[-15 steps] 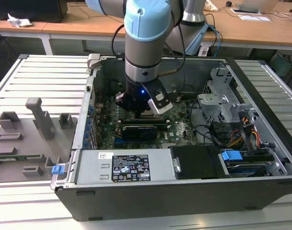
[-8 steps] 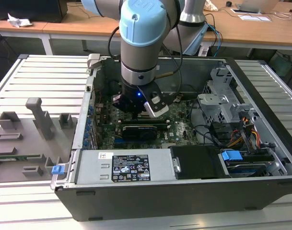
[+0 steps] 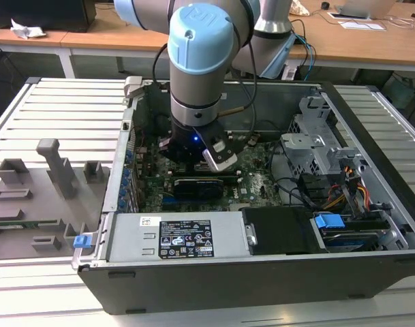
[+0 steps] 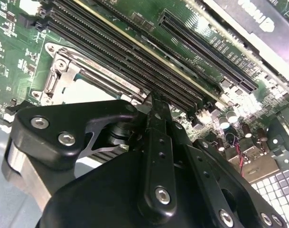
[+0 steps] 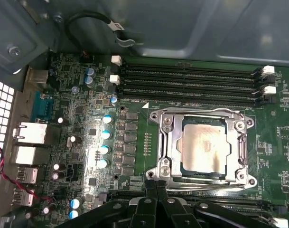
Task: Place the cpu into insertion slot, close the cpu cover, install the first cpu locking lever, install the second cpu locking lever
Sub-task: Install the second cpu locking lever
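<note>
The cpu (image 5: 203,147) already sits in the insertion slot (image 5: 169,148) on the green motherboard (image 3: 251,182), inside the open computer case (image 3: 371,272), with the cpu cover (image 5: 203,113) lying flat around it. In the first wrist view, the gripper (image 5: 156,187) sits at the slot's near edge, fingers pressed together on nothing. To the right in the exterior view stand the drive cages (image 3: 316,136). My worry: the closed tips could slip off a lever, scrape the board or nearby memory slots (image 5: 187,85), and leave the cover unlocked.

You get even, bright room light in the exterior view. In the first wrist view, glare washes the cpu (image 5: 201,148) lid and nearby capacitors. In the second wrist view, close fingers (image 4: 156,156) look soft and dark.
</note>
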`<action>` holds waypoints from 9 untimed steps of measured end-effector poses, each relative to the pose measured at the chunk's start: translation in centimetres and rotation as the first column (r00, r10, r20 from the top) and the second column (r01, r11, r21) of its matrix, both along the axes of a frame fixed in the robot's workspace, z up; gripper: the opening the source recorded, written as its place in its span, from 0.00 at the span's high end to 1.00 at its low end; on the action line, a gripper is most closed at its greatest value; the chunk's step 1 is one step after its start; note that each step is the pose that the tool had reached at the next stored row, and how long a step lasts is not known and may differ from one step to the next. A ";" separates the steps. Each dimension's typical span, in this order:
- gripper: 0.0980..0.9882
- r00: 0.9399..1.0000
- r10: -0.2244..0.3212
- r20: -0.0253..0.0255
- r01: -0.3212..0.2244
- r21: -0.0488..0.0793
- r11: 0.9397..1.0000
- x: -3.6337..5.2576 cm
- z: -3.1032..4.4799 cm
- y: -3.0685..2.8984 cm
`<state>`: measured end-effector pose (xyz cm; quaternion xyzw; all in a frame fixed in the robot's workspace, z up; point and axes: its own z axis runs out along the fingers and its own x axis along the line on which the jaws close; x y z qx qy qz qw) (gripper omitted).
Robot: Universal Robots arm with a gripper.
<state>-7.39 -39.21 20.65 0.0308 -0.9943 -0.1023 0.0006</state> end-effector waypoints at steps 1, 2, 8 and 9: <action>0.99 1.000 0.000 0.000 0.000 0.000 1.000 -0.03 -0.09 0.00; 0.99 1.000 0.000 0.000 0.000 0.000 1.000 -0.02 -0.15 0.01; 0.99 1.000 0.000 0.000 0.000 0.005 1.000 -0.03 -0.43 0.11; 0.99 1.000 0.000 0.000 0.000 0.006 1.000 -0.03 -0.44 0.15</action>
